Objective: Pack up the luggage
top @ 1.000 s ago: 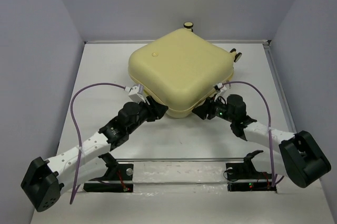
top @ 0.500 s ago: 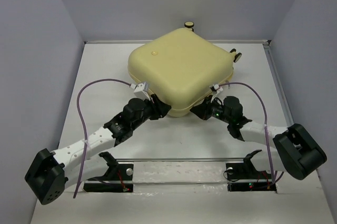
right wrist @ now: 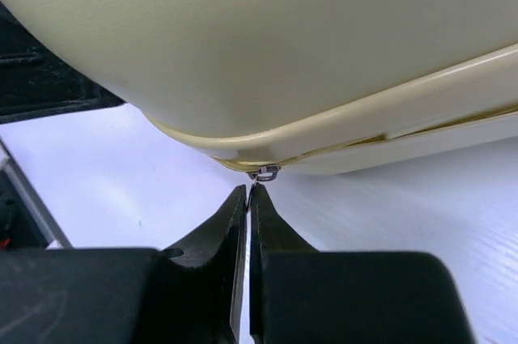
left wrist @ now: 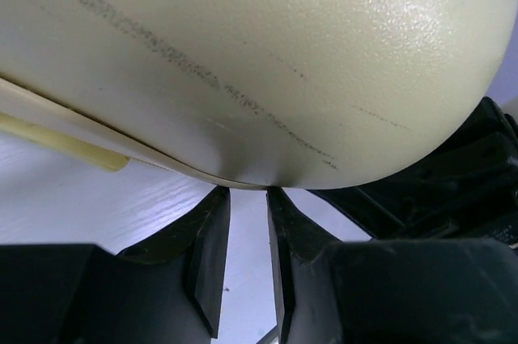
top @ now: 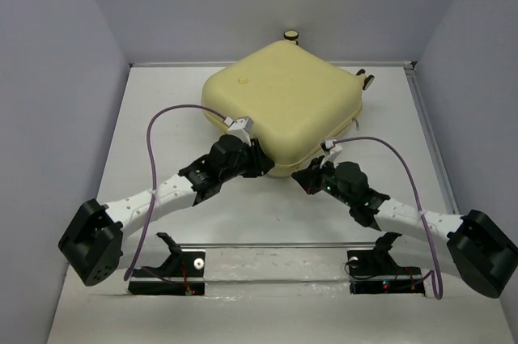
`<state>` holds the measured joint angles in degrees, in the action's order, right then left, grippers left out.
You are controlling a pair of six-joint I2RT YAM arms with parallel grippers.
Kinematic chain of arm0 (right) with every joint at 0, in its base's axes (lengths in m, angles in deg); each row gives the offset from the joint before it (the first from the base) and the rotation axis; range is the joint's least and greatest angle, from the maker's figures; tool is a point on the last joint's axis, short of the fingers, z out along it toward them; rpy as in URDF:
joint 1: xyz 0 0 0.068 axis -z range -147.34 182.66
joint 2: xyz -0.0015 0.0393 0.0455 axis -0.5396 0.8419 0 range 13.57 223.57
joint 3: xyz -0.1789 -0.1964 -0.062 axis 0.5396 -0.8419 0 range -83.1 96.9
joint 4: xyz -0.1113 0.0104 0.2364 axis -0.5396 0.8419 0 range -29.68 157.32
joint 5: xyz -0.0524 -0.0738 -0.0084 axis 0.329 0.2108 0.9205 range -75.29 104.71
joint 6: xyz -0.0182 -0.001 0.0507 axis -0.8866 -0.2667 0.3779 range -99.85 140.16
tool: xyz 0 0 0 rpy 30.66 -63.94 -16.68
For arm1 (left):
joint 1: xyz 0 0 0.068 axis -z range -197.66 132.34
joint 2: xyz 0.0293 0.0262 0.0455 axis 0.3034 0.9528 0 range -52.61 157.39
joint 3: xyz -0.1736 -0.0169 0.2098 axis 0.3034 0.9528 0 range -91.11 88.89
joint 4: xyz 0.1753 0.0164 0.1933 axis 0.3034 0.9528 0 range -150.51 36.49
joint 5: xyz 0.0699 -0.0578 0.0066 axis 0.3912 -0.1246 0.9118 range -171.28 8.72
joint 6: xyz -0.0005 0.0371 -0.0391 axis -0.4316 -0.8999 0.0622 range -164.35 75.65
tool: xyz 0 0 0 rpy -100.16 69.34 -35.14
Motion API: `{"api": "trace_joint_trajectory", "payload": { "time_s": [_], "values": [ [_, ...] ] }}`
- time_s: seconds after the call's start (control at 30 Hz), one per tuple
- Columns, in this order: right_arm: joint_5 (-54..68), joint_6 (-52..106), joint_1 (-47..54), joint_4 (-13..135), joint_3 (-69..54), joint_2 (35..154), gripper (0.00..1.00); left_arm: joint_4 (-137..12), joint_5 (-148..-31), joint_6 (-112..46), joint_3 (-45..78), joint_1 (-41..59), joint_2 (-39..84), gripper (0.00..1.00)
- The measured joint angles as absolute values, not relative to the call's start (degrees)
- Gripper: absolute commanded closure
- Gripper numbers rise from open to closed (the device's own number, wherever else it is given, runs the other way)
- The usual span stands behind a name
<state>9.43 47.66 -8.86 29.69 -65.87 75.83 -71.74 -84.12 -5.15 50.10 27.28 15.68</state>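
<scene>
Your suitcase (top: 279, 105) lies closed at the far middle of the table (top: 162, 117), with white surface showing to its left and right. At its near corner edge your right gripper (right wrist: 249, 192) pinches the zipper pull (right wrist: 264, 172). Your left gripper (left wrist: 247, 194), fingers slightly parted, touches the seam nearby.

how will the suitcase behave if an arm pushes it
Likely stiff: the suitcase has a hard moulded shell. Lying flat on the table, wheels sticking out sideways, it should slide, not roll. Its smooth rounded shell looks slippery to pinch.
</scene>
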Motion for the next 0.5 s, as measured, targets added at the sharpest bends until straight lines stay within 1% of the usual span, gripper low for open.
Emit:
{"api": "trace_joint_trajectory", "payload": {
  "time_s": [0.13, 0.17, 0.27, 0.37, 0.43, 0.5],
  "values": [
    [21.0, 48.0, -16.6, 34.9, -62.2, 77.6, 0.93, -67.2, -86.8, -5.9, 44.8, 27.3, 20.2, 0.71],
    [24.6, 48.2, -19.5, 36.4, -60.1, 79.6, 0.93, -66.4, -86.9, -6.0, 44.0, 27.4, 20.7, 0.74],
    [33.9, 48.5, -25.9, 39.8, -53.7, 85.7, 0.93, -62.1, -86.3, -7.3, 41.0, 28.0, 21.7, 0.73],
    [38.2, 48.8, -28.1, 39.9, -52.6, 87.1, 0.93, -59.6, -85.1, -7.9, 39.9, 28.6, 21.2, 0.72],
    [39.0, 48.9, -28.6, 39.3, -52.6, 86.8, 0.93, -59.3, -84.9, -8.1, 39.9, 28.7, 20.4, 0.72],
    [38.8, 48.9, -28.8, 38.9, -52.8, 86.3, 0.93, -59.2, -84.9, -8.2, 39.9, 28.9, 19.5, 0.69]
  ]
}}
